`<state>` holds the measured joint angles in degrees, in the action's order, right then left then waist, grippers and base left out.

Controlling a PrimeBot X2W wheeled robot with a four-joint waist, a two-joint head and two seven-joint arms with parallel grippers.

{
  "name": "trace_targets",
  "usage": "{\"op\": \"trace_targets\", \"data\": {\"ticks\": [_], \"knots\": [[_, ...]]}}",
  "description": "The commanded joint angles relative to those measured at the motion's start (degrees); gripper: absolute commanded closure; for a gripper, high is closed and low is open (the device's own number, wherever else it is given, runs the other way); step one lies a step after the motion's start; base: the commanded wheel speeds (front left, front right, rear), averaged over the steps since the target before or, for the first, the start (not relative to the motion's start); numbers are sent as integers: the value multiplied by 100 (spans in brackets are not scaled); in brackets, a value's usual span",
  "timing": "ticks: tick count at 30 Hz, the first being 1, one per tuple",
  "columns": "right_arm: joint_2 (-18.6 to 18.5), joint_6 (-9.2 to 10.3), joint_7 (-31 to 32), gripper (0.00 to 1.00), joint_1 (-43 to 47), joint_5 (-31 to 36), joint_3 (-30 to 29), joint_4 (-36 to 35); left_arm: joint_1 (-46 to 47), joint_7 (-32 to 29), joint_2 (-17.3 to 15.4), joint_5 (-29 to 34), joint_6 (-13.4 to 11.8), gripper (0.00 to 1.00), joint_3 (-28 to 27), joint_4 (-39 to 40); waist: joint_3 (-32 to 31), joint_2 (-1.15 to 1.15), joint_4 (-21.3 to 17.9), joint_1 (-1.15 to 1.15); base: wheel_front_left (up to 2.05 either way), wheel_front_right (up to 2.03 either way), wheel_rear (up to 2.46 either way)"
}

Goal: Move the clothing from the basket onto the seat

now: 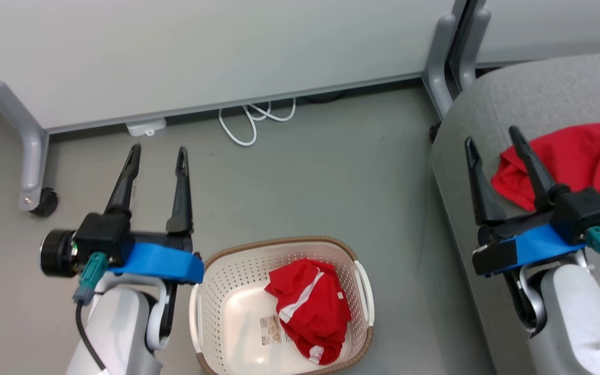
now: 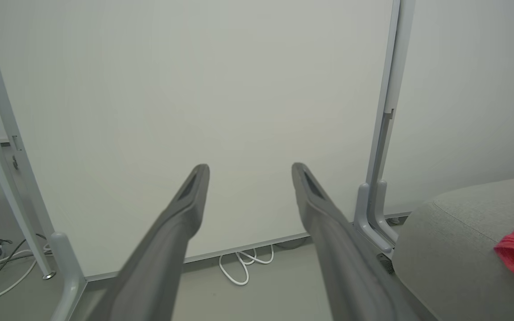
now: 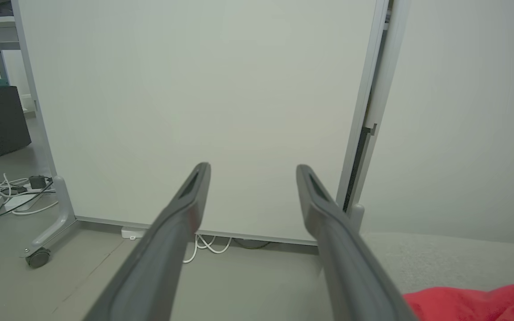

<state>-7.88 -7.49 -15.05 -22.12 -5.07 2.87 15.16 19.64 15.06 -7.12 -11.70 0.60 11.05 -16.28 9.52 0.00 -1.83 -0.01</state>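
Left fingers (image 1: 180, 187) and right fingers (image 1: 479, 182) gape wide, empty. One red garment (image 1: 308, 307) lies in the basket (image 1: 279, 244) near the left pair. A second garment (image 1: 581, 156), on the sofa (image 1: 539, 88), is cut off behind the right pair.

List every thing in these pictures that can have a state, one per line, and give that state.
left gripper: open, empty, over the floor.
right gripper: open, empty, over the sofa's edge.
basket: upright on the floor, one garment inside.
red garment in basket: crumpled, not gripped.
red garment on sofa: crumpled, lying loose.
sofa: bears one garment.
white cable: looped on the floor.
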Motion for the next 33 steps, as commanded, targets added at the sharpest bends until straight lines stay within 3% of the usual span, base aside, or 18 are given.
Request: {"op": "trace_targets", "data": {"ticks": [1,15,33], "knots": [[36,-1,-21,0,157,-22,24,22,-162,16,34,63,46,0,-131,41,-144,0,96,1,0,0,0],[205,-1,-20,0,1015,-147,-22,22,-983,17,298,413,398,0,-690,39,-565,0,197,1,0,0,0],[354,-1,-20,0,1493,-159,-243,-105,-1199,17,416,555,559,0,-873,-56,-670,0,236,1,0,0,0]]}}
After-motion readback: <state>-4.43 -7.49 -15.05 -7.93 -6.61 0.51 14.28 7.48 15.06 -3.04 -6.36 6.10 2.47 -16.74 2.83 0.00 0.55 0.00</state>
